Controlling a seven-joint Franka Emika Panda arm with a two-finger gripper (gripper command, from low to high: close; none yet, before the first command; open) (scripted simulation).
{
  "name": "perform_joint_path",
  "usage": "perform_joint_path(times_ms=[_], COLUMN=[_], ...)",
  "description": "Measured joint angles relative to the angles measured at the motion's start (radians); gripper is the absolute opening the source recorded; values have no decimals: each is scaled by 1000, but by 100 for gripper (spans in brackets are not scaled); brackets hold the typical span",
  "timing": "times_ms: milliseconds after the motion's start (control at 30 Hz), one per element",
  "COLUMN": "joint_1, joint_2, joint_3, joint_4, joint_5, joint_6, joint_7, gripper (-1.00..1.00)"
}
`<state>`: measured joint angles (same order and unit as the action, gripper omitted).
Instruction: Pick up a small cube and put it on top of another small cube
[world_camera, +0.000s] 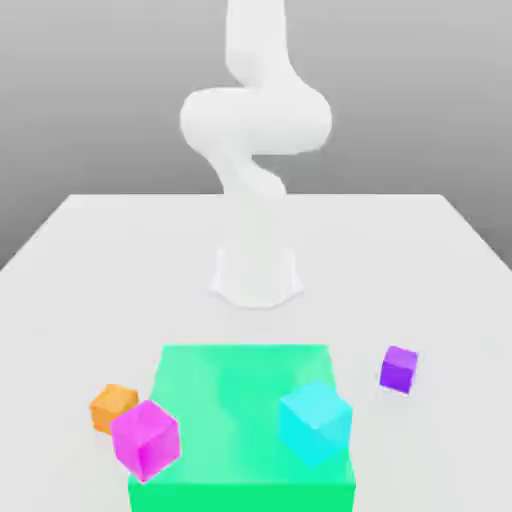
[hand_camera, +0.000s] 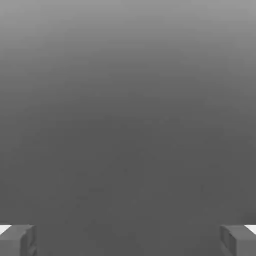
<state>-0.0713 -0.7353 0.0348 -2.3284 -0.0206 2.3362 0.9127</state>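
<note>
The small orange cube (world_camera: 113, 406) rests on the white table at the exterior view's left, partly behind the bigger magenta cube (world_camera: 146, 438). At the exterior view's right, the small dark purple cube (world_camera: 399, 368) stands alone on the table. In the hand view my gripper (hand_camera: 128, 240) is open, its two grey fingertips (hand_camera: 17, 240) set far apart with nothing between them, facing plain grey background. The white arm (world_camera: 255, 120) rises from its base (world_camera: 256, 275) and leaves the exterior view at the top.
A flat green block (world_camera: 240, 375) lies in the table's front middle. A bigger cyan cube (world_camera: 315, 420) sits on its right part, and the magenta cube overlaps its left corner. White table (world_camera: 100, 280) stretches around the base.
</note>
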Motion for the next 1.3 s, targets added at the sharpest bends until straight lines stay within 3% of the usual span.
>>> perform_joint_path(times_ms=[400, 767, 933, 1133, 1300], joint_1=[-309, -500, -559, -591, -569], joint_2=[317, 603, 723, 854, 978], joint_3=[128, 144, 122, 115, 82], joint_4=[-135, -257, -315, -377, -357], joint_5=[-118, -202, -180, -55, -82], joint_6=[169, 323, 398, 496, 595], joint_7=[559, 1048, 1226, 1349, 1389], gripper=[0, 0, 0, 0, 0])
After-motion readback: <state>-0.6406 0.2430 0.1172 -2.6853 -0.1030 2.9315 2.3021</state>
